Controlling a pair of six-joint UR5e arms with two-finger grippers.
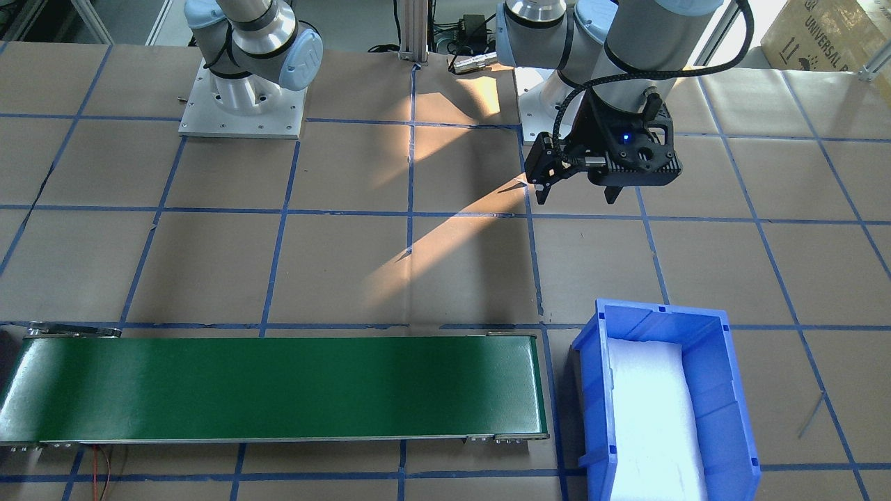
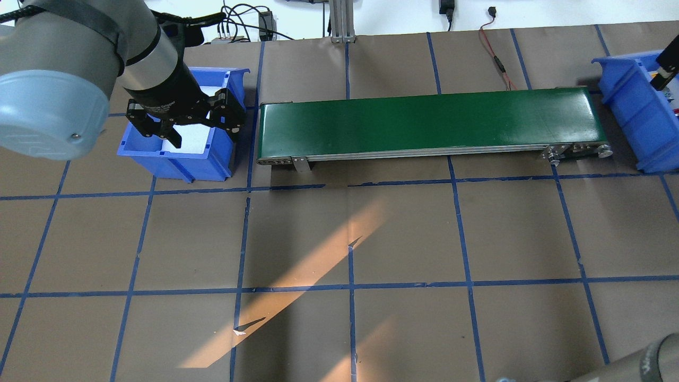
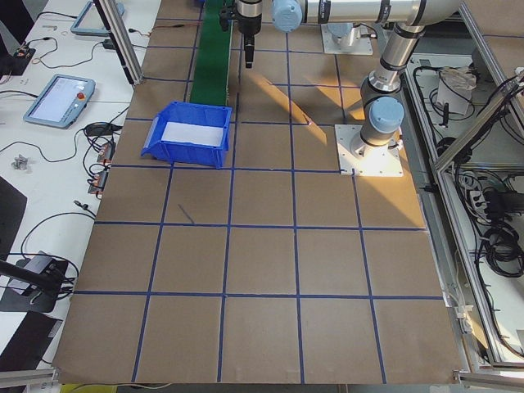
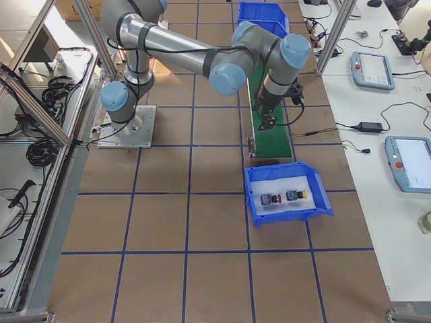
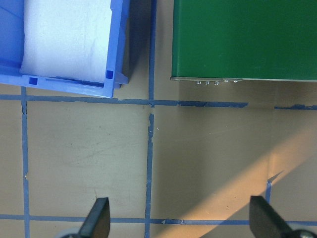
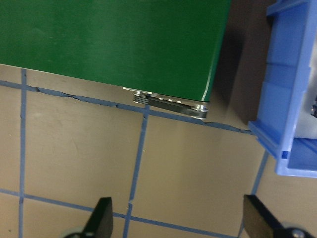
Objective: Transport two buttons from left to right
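Note:
The red button (image 4: 271, 199) and the yellow button (image 4: 294, 195) lie side by side on white foam in the right blue bin (image 4: 289, 217), seen in the exterior right view. My right gripper (image 6: 178, 218) is open and empty. It hangs over the right end of the green conveyor (image 6: 114, 39), just short of that bin (image 6: 292, 99). My left gripper (image 5: 181, 218) is open and empty above the table. It is near the left blue bin (image 5: 64, 84), which holds only white foam. The left gripper also shows in the front-facing view (image 1: 578, 197).
The green conveyor (image 2: 424, 122) runs between the left bin (image 2: 180, 164) and the right bin (image 2: 631, 101). The table is brown paper with blue tape lines. A bright sun stripe (image 2: 318, 254) crosses its middle. Teach pendants and cables lie on side benches.

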